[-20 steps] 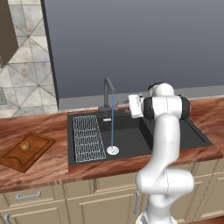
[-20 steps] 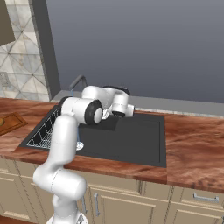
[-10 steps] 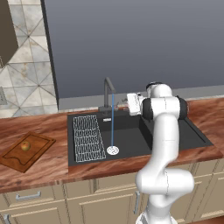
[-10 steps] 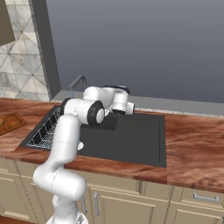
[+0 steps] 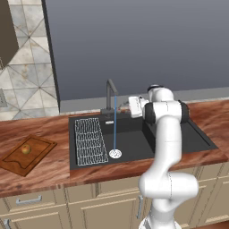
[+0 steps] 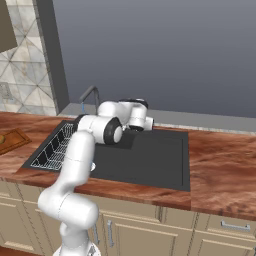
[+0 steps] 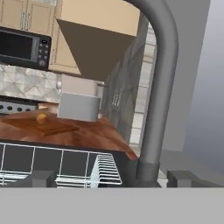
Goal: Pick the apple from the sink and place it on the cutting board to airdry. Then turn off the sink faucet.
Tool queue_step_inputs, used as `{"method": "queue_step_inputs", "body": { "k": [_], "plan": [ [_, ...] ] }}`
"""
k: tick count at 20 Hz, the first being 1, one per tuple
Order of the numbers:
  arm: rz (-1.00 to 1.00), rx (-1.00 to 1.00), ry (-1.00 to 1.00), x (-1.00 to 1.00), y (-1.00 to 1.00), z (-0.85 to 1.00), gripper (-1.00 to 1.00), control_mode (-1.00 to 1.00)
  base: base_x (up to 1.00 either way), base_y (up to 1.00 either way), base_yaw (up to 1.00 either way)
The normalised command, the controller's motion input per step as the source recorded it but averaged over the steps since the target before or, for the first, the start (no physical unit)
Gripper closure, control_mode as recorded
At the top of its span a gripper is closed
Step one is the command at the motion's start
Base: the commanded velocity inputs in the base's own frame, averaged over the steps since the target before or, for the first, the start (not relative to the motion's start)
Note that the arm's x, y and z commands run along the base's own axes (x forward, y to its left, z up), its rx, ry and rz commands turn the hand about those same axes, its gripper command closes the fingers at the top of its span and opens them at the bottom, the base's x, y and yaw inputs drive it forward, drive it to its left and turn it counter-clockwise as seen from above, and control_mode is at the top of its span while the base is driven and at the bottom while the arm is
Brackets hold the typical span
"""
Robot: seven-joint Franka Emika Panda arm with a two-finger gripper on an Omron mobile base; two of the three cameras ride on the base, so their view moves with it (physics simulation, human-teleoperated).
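Observation:
The apple lies on the cutting board on the counter left of the sink; from the hand it shows as a small orange fruit on the board. The sink faucet stands behind the basin with a thin stream of water falling to the white drain strainer. My gripper hovers just right of the faucet, level with its lower neck. It is open, and the faucet's grey neck rises between the fingertips, closer to the right one.
A white wire rack lies in the sink's left part. Grey wall runs behind the faucet, tiled wall to the left. Beyond the board stand a grey box-like appliance and a microwave. My arm's elbow hangs over the basin.
My hand has edged left, closer to the faucet. Jaws stay open and the water keeps running.

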Motion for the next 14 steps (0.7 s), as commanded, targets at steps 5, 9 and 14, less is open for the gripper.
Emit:
{"method": "queue_step_inputs", "body": {
  "k": [5, 9, 14],
  "plan": [
    [0.0, 0.0, 0.04, 0.17, 0.02, -0.16, -1.0, -1.0, 0.0, 0.0, 0.0],
    [0.0, 0.0, 0.02, 0.22, 0.06, -0.09, -1.0, -1.0, 0.0, 0.0, 0.0],
    [0.0, 0.0, 0.02, 0.23, 0.0, -0.08, -1.0, -1.0, 0.0, 0.0, 0.0]
  ]
}}
